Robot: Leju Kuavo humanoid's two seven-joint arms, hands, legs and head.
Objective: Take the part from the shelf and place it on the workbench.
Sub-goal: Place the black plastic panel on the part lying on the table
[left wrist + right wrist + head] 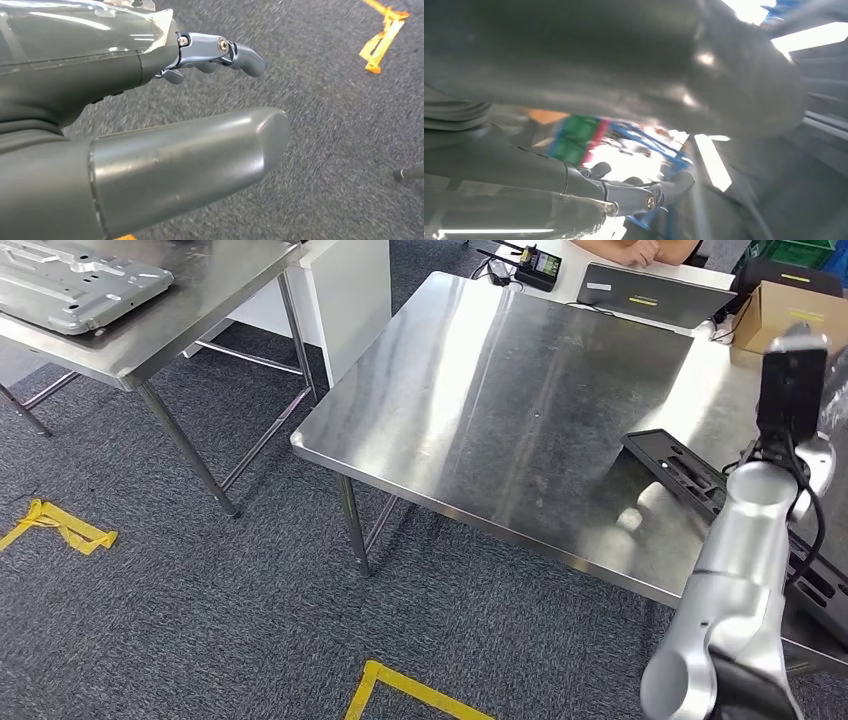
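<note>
So the long flat black plastic part point(700, 485) with slots cut in it is lying on the big shiny stainless steel desk point(500, 410), over at the right side of the head view, running down toward the lower right edge. The silver right arm point(740, 580) comes up from the bottom right and crosses right over the part, hiding a chunk of it. Whether the right hand point(624, 195) has hold of the part I honestly can't tell: the right wrist view is blurry, its dark fingers point(674, 182) look curled with a thick dark shape above them.

The left hand point(150, 130) hangs over the grey carpet floor point(340, 115), fingers point(240, 55) loosely bent and apart from the thumb, nothing in them.

Upper left of the head view has a second steel desk point(190, 300) with a grey stamped metal panel point(75, 280) on it. Top right there's a closed dark laptop point(650, 295) and a brown cardboard box point(785, 310).
</note>
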